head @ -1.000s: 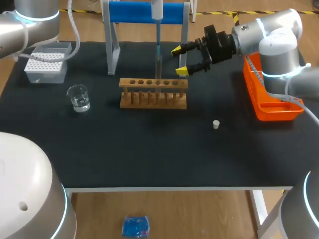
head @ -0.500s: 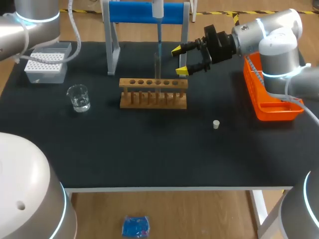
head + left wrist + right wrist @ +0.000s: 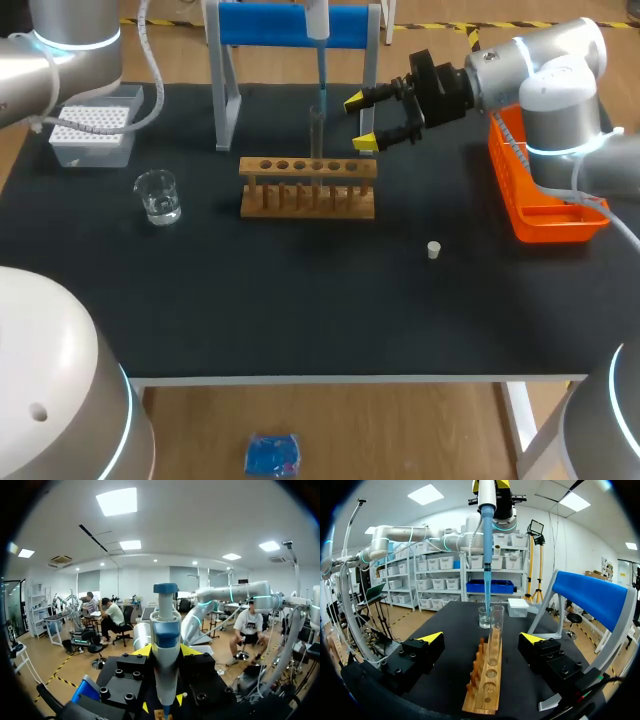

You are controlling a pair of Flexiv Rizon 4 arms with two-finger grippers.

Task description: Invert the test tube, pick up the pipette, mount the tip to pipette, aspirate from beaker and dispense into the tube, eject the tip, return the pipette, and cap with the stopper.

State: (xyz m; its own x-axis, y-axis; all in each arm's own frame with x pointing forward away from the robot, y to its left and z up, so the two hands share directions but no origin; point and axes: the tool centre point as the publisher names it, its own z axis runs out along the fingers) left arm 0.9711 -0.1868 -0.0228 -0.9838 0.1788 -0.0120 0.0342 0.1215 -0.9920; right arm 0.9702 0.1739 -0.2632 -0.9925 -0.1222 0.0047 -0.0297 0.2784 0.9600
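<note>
Left pincer pinches the pipette over the test tube to fill it; the tube stands ahead of the spread right pincer.

The pipette tip seems just beside the mouth of the racked test tube.

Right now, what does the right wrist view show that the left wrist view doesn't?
Only the right wrist view: the test tube standing in the wooden rack, the beaker beyond it, and the open right end effector. Only the left wrist view: the blue plunger button. Both: the pipette, held in the left end effector.
</note>
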